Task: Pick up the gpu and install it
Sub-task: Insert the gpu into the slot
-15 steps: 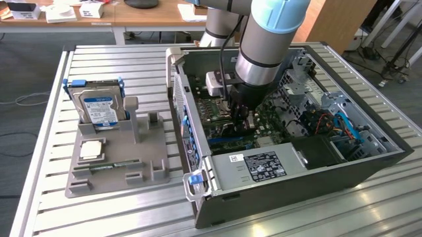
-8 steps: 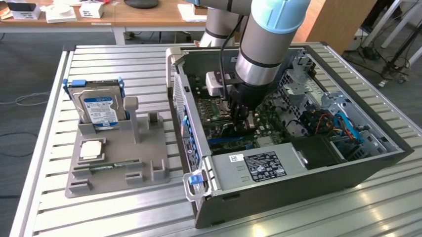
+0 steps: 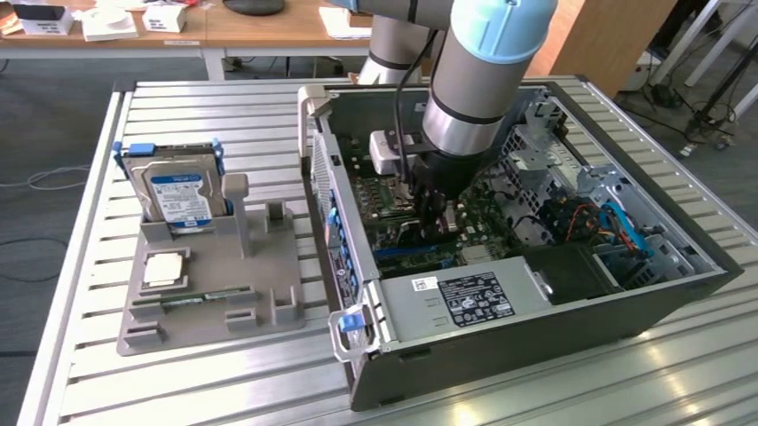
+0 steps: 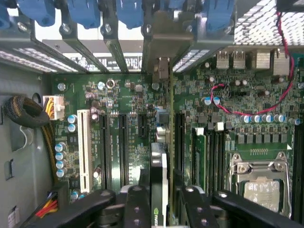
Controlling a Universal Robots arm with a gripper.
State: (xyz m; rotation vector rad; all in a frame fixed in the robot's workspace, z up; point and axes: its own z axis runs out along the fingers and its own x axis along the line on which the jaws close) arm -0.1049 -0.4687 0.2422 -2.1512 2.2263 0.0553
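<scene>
Black tool [image 4: 159, 209] | grips gpu [image 4: 158, 161] edge-on | above green motherboard [image 4: 118, 95] slots

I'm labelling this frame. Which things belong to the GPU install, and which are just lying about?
Job:
gpu, edge-on between the gripper fingers
motherboard
computer case

Lying about:
hard drive
grey holder tray

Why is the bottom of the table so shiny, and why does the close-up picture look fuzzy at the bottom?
Exterior view: light glares off the metal table slats. Wrist view: the gpu and black gripper sit too near the lens, so they blur; the motherboard beyond looks sharper.
</scene>
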